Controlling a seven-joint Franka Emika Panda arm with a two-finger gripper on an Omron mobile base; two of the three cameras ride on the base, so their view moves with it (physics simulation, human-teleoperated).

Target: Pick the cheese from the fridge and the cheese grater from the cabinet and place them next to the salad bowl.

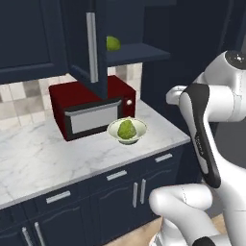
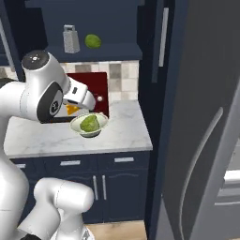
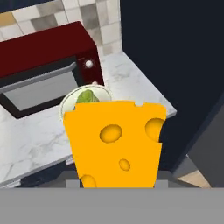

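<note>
Lettuce (image 1: 127, 129) in salad bowl (image 1: 139, 126), cheese grater (image 2: 71, 39) on open cabinet (image 2: 101, 51) shelf, tool (image 2: 75, 104) clamped on cheese (image 3: 114, 142).

In the hand view the cheese (image 3: 116, 142) covered most of the salad bowl (image 3: 70, 101), and its lower edge was hidden by the gripper. In the right base view the arm hid all but a small corner of the cheese (image 2: 71, 109). The fridge (image 2: 206, 131) was cut off by that view's right edge.
</note>
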